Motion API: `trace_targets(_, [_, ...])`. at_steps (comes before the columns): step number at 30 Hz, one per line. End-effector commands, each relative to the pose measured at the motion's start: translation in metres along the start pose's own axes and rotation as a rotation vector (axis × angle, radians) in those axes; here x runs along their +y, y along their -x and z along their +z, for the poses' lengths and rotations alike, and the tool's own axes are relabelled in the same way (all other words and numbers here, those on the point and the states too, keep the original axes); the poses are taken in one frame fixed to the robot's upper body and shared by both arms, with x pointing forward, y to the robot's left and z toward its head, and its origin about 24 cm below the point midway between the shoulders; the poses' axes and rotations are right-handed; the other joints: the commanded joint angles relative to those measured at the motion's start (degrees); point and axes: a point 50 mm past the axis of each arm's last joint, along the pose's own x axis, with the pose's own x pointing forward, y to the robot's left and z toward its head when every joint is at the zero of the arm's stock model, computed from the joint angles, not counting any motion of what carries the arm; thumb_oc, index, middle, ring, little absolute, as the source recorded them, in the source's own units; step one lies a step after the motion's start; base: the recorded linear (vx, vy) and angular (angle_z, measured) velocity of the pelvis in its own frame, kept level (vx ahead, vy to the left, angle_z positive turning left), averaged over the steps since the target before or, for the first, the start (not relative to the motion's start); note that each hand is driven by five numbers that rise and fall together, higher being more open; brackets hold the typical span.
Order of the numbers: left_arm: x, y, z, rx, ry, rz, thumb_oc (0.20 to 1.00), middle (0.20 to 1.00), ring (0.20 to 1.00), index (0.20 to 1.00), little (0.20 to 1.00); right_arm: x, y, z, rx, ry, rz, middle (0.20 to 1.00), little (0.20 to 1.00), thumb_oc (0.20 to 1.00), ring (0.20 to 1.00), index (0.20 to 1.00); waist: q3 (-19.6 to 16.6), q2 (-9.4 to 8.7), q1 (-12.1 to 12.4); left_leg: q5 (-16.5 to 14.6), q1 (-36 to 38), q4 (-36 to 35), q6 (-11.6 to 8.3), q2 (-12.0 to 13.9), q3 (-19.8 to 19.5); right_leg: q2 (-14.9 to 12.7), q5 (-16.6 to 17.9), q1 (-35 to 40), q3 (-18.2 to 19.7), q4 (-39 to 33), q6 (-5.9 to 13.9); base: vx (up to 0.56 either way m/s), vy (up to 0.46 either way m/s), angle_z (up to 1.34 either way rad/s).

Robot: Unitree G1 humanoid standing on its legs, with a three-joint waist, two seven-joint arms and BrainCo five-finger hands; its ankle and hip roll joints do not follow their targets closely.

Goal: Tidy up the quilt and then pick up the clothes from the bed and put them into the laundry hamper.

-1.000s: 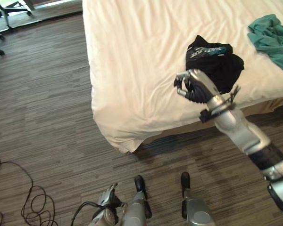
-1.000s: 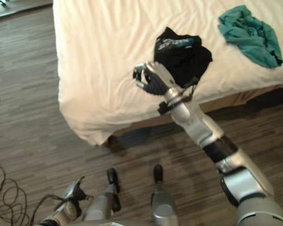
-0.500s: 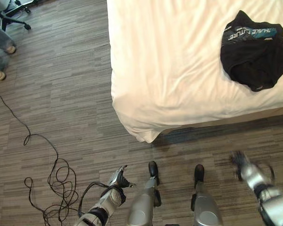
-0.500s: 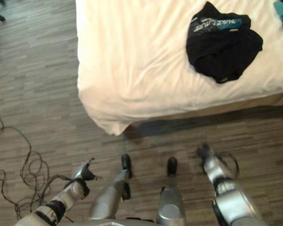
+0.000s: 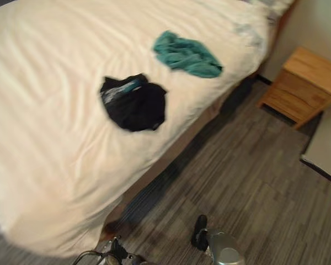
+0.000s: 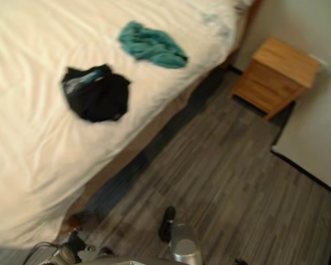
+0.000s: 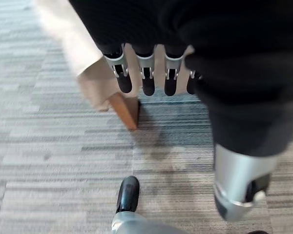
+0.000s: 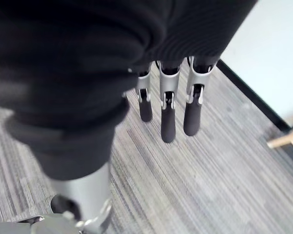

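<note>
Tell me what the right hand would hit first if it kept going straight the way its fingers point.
Probably just the wood floor. The right hand hangs open, its fingers pointing down at bare boards with nothing between, though depth is unclear.

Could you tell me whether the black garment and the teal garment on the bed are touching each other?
Apart. The left eye view shows a plain strip of pale quilt between the black garment and the teal garment, and the right eye view shows the same gap.
</note>
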Motion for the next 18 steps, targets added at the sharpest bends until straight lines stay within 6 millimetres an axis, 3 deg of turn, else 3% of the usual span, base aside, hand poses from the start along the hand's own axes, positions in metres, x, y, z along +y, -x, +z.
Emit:
trace_targets(1, [0.019,-0.003,0.035,-0.120,-0.038,0.071,1.000,1.000,1.000,1.000,1.000,-0.027,-0.004,0.038,-0.124,0.094,-0.079,1.000,1.000,1.000,1.000,1.000,2.77,-2.52,3.01,0.34,-8.84,20.93,2.90,-6.51,-11.08,1.64,-3.67,10.69,7.96,-11.46,3.40,0.18,-0.133,-1.63])
trace_targets(2, [0.020,-0.003,0.035,-0.120,-0.038,0.072,1.000,1.000,1.000,1.000,1.000,-0.027,-0.004,0.038,-0.124,0.093,-0.078,1.000,1.000,1.000,1.000,1.000,2.75,-2.36,2.89,-0.14,-9.39,21.73,3.02,-6.25,-11.36,1.79,-3.70,10.63,7.81,-11.55,3.41,0.25,0.026,-1.38])
trace_targets(3, [0.016,-0.002,0.049,-0.170,-0.023,0.088,1.000,1.000,1.000,1.000,1.000,-0.024,-0.003,0.062,-0.198,0.147,-0.083,1.000,1.000,1.000,1.000,1.000,3.10,-3.33,5.75,-4.49,-16.83,21.58,5.99,-16.04,-19.64,0.97,-2.32,12.12,13.62,-13.78,5.01,0.24,0.145,-1.61])
trace_targets(4, [0.014,-0.001,0.055,-0.191,-0.010,0.096,1.000,1.000,1.000,1.000,1.000,-0.022,-0.002,0.074,-0.236,0.171,-0.086,1.000,1.000,1.000,1.000,1.000,3.19,-3.37,6.76,-5.67,-18.62,19.52,6.31,-18.00,-21.82,0.53,-2.15,13.09,16.80,-14.75,5.78,0.36,0.177,-1.74])
trace_targets(6, [0.014,-0.001,0.059,-0.202,0.006,0.105,1.000,1.000,1.000,1.000,1.000,-0.021,0.000,0.083,-0.269,0.192,-0.086,1.000,1.000,1.000,1.000,1.000,3.28,-3.24,7.12,-6.05,-18.91,15.97,6.40,-17.33,-22.63,0.27,-2.53,13.92,18.96,-15.16,6.24,0.25,0.090,-2.03])
trace_targets(7, [0.015,-0.001,0.065,-0.223,0.011,0.115,1.000,1.000,1.000,1.000,1.000,-0.019,0.001,0.089,-0.297,0.208,-0.085,1.000,1.000,1.000,1.000,1.000,3.14,-2.88,7.29,-6.72,-18.48,9.36,6.65,-16.15,-22.77,-0.19,-3.22,15.05,20.05,-15.90,7.02,0.49,0.201,-1.50])
trace_targets(8, [0.016,0.001,0.075,-0.262,0.009,0.130,1.000,1.000,1.000,1.000,1.000,-0.018,0.004,0.101,-0.349,0.230,-0.090,1.000,1.000,1.000,1.000,1.000,2.44,-1.45,8.56,-3.74,-17.68,-6.10,6.34,-16.87,-25.79,0.39,-4.13,17.49,22.11,-17.16,7.74,0.66,0.270,-0.82])
trace_targets(9, [0.018,0.001,0.079,-0.282,0.013,0.140,1.000,1.000,1.000,1.000,1.000,-0.018,0.004,0.102,-0.353,0.244,-0.093,1.000,1.000,1.000,1.000,1.000,2.18,-0.88,9.48,-0.50,-17.58,-12.10,6.00,-18.51,-29.13,1.00,-4.76,18.32,23.55,-17.17,7.69,0.67,0.275,-0.55])
trace_targets(10, [0.019,0.002,0.083,-0.295,-0.007,0.143,1.000,1.000,1.000,1.000,1.000,-0.018,0.003,0.100,-0.353,0.249,-0.094,1.000,1.000,1.000,1.000,1.000,1.72,-0.51,9.84,1.14,-18.82,-14.34,5.43,-19.12,-31.76,1.40,-5.65,19.36,24.72,-16.81,7.67,0.49,0.171,-0.65])
trace_targets(11, [0.016,0.002,0.081,-0.288,-0.011,0.132,1.000,1.000,1.000,1.000,1.000,-0.016,0.003,0.097,-0.341,0.247,-0.090,1.000,1.000,1.000,1.000,1.000,1.06,-0.42,9.46,0.83,-18.14,-15.43,5.93,-19.47,-32.97,1.49,-6.81,19.96,26.02,-15.45,7.81,0.50,0.176,-0.86])
trace_targets(13, [0.015,0.001,0.080,-0.281,-0.026,0.128,1.000,1.000,1.000,1.000,1.000,-0.014,0.003,0.093,-0.333,0.237,-0.085,1.000,1.000,1.000,1.000,1.000,0.77,-0.76,9.26,0.61,-17.50,-15.05,6.32,-19.70,-32.44,1.11,-7.85,20.46,27.04,-13.60,7.92,0.40,0.191,-0.85])
trace_targets(14, [0.013,0.000,0.073,-0.247,-0.039,0.117,1.000,1.000,1.000,1.000,1.000,-0.014,0.001,0.086,-0.298,0.186,-0.093,1.000,1.000,1.000,1.000,1.000,0.40,-1.82,8.43,-1.21,-15.65,-13.54,8.41,-21.16,-30.96,0.33,-6.96,17.68,29.00,-3.12,9.86,0.41,0.221,-0.88])
trace_targets(15, [0.014,0.000,0.069,-0.228,-0.043,0.118,1.000,1.000,1.000,1.000,1.000,-0.015,0.001,0.084,-0.281,0.170,-0.103,1.000,1.000,1.000,1.000,1.000,0.78,-1.89,7.85,-2.28,-13.60,-13.99,9.05,-21.16,-29.63,-0.20,-3.80,13.57,28.98,4.16,11.72,0.41,0.220,-0.97])
trace_targets(16, [0.014,0.000,0.070,-0.228,-0.043,0.118,1.000,1.000,1.000,1.000,1.000,-0.015,0.001,0.084,-0.281,0.170,-0.104,1.000,1.000,1.000,1.000,1.000,0.66,-1.79,7.96,-2.20,-13.77,-14.02,9.02,-21.02,-29.54,-0.07,-3.67,13.33,29.10,4.18,11.70,0.23,0.083,-1.24])
trace_targets(17, [0.017,-0.001,0.068,-0.218,-0.042,0.127,1.000,1.000,1.000,1.000,1.000,-0.019,0.000,0.084,-0.266,0.153,-0.121,1.000,1.000,1.000,1.000,1.000,1.49,-1.76,7.41,-3.08,-11.68,-14.18,9.71,-20.72,-27.96,-1.46,1.31,9.43,28.00,11.03,13.91,0.21,0.108,-1.19])
trace_targets(18, [0.019,-0.001,0.068,-0.214,-0.054,0.134,1.000,1.000,1.000,1.000,1.000,-0.019,0.000,0.084,-0.258,0.128,-0.126,1.000,1.000,1.000,1.000,1.000,1.97,-1.04,6.68,-3.63,-9.59,-14.95,10.16,-20.20,-26.95,-2.58,3.48,6.03,25.87,15.65,14.06,0.53,0.272,-1.17])
